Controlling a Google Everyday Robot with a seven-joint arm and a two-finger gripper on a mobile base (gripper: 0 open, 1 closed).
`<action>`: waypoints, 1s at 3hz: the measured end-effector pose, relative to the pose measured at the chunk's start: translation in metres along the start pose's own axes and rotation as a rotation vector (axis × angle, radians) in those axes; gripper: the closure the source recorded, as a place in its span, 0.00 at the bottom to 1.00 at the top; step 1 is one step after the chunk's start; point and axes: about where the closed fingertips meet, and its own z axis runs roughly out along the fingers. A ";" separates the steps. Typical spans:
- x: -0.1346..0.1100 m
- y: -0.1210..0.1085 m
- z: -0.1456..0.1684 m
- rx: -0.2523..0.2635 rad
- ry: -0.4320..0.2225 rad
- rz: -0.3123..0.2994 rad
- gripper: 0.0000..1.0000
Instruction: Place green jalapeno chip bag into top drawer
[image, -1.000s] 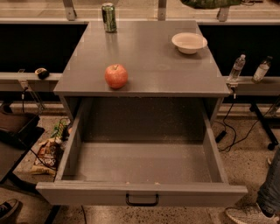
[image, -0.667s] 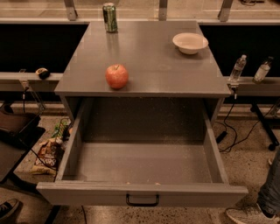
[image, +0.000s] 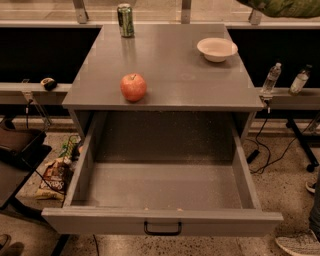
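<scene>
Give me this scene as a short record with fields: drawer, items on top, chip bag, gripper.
drawer: top drawer pulled open, no bag inside
on top: apple front left; green can back; white bowl back right
chip bag: green shape at top right edge, likely it, mostly cut off
gripper: not in view

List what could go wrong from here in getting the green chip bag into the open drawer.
1. The gripper is out of view; only a green sliver, probably the green jalapeno chip bag, shows at the top right edge, so its hold cannot be checked. It might drop early onto the bowl near it.
2. The apple sits near the front edge of the tabletop; a low path toward the top drawer could knock it in.
</scene>
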 end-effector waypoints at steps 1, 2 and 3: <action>0.000 0.009 0.012 -0.020 0.015 -0.015 1.00; 0.024 0.020 0.028 -0.048 0.033 0.008 1.00; 0.118 0.014 0.107 -0.065 0.222 0.089 1.00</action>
